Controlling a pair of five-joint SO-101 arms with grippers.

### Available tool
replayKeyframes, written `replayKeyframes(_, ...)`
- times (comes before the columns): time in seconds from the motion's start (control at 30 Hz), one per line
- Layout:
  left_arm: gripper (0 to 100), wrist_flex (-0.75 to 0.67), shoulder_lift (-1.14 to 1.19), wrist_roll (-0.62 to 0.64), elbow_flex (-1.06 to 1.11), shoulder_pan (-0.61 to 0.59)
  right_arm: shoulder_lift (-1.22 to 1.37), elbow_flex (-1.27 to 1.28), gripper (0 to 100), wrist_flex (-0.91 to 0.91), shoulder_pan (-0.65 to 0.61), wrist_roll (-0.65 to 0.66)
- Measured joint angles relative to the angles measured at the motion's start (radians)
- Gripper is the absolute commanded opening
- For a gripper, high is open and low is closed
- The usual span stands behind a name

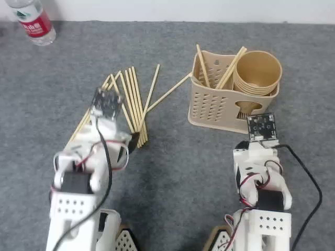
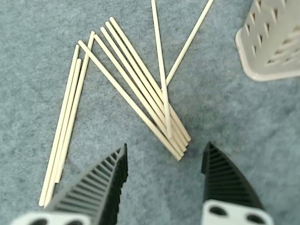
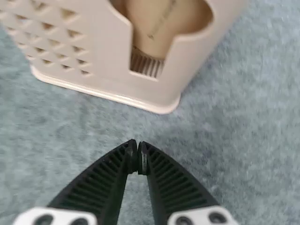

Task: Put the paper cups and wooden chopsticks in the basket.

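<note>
The grey carpet (image 1: 172,172) carries the basket (image 1: 209,107), with stacked cups (image 1: 259,70) in one compartment and 2 chopsticks (image 1: 203,65) leaning in the other. Loose chopsticks (image 1: 133,99) lie fanned beside it. The left pincer (image 2: 166,146) gapes wide and empty over their ends. The right pincer (image 3: 137,150) is closed and empty, near the basket's cup end.

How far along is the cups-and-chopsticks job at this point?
Done: the stacked paper cups sit in the basket, with two chopsticks standing beside them. In hand: nothing. The left end effector is open over the loose chopsticks, and the right end effector is shut and empty beside the basket. Left: all those loose chopsticks on the carpet.
</note>
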Motion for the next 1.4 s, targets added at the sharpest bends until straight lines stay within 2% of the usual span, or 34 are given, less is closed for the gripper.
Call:
replayKeyframes(0.17, 24, 0.0, 0.302, 0.097, -0.219, 0.012, 0.0, 0.066, 0.7, -0.103, 0.135, -0.043)
replayKeyframes(0.33, 24, -0.051, 0.68, 0.12, -0.416, 0.072, 0.0, 0.066, 0.7, -0.126, 0.259, -0.135)
replayKeyframes(0.53, 24, -0.127, 1.18, 0.172, -0.675, 0.084, -0.061, 0.072, 0.7, -0.126, 0.287, -0.15)
replayKeyframes(0.73, 24, -0.069, 1.56, 0.189, -1.002, 0.035, -0.203, 0.14, 0.7, -0.123, 0.287, -0.15)
replayKeyframes(0.97, 24, 0.023, 1.737, 0.192, -1.25, 0.035, -0.382, 0.169, 0.7, -0.028, 0.287, -0.15)
replayKeyframes(1.13, 13, 0.032, 1.748, 0.189, -1.27, 0.035, -0.385, 0.169, 0.7, -0.023, 0.287, -0.15)
replayKeyframes(1.2, 10, 0.032, 1.748, 0.152, -1.27, 0.041, -0.385, 0.169, 0.7, -0.023, 0.287, -0.15)
replayKeyframes(1.4, 9, 0.034, 1.752, 0.058, -1.27, 0.074, -0.385, 0.169, 0.7, -0.023, 0.287, -0.15)
